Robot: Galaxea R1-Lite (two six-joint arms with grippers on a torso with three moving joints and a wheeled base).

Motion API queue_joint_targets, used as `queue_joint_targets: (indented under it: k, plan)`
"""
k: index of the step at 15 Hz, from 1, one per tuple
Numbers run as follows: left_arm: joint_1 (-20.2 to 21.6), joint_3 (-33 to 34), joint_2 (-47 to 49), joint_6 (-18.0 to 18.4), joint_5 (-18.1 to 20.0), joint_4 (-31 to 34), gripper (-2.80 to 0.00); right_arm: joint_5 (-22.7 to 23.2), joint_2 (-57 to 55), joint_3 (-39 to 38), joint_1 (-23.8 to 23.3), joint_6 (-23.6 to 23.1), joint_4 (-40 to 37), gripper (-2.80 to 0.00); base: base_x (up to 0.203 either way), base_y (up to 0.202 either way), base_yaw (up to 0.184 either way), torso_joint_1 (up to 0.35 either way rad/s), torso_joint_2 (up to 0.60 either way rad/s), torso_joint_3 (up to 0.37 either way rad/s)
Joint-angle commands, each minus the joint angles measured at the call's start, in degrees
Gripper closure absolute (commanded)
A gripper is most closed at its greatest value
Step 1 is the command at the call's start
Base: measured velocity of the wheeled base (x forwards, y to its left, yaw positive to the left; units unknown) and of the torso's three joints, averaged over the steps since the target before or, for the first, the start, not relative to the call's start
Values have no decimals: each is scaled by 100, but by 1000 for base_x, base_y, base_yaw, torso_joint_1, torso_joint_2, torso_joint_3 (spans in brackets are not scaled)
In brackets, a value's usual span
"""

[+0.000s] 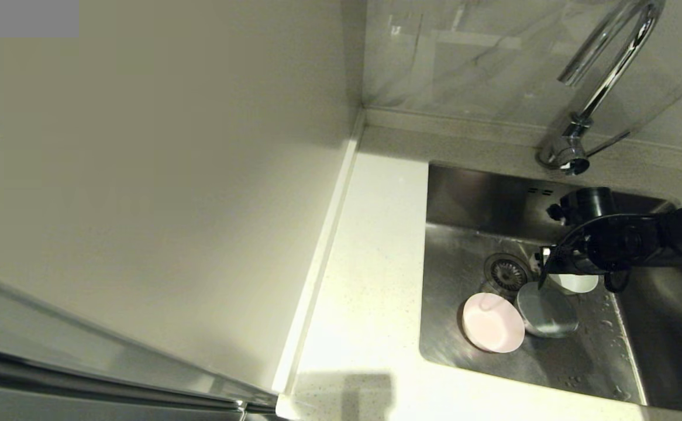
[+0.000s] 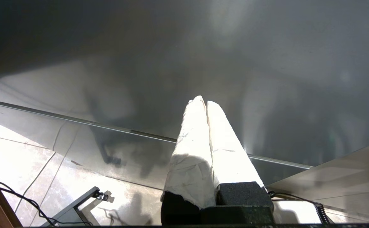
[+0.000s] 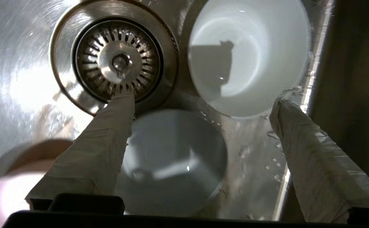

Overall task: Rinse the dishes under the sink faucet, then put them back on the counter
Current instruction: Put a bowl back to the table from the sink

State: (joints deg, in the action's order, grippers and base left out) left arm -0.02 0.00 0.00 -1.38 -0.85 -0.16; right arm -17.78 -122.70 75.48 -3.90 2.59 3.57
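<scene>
we see three small round dishes lying in the sink (image 1: 464,234), a brushed steel basin set into the pale speckled surface (image 1: 370,280). the pink dish (image 1: 492,322) lies nearest the sink's front wall, just beside the round drain strainer (image 1: 506,272). the blue-grey dish (image 1: 547,309) lies next to it, its rim touching or overlapping the pink one. the white dish (image 3: 247,57) sits upright beside the drain, close to the blue-grey one, with water drops around it. the chrome gooseneck faucet (image 1: 601,88) stands behind the sink, its thin lever out to one side, and no water runs from it.
</scene>
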Motion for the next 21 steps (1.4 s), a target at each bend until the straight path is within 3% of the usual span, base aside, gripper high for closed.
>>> queue_joint_targets:
  k: [1, 12, 13, 14, 21]
  plan:
    - [2, 0, -26, -3, -3, -2, 0, -8, -422, 243, 3, 32, 3, -280, 0, 0, 0, 0, 0, 0]
    - [2, 0, -18, -3, -3, -2, 0, -16, -1439, 1417, -55, 40, 3, -280, 0, 0, 0, 0, 0, 0]
    - [2, 0, -18, -3, -11, -2, 0, -22, -1463, 1417, -73, 33, 3, -178, 0, 0, 0, 0, 0, 0]
    - [2, 0, -18, -3, -3, -2, 0, -24, -1494, 1417, -93, 31, 3, 0, 0, 0, 0, 0, 0, 0]
    - [2, 0, -18, -3, -3, -2, 0, -42, -1438, 1408, -190, 14, 187, 0, 0, 0, 0, 0, 0, 0]
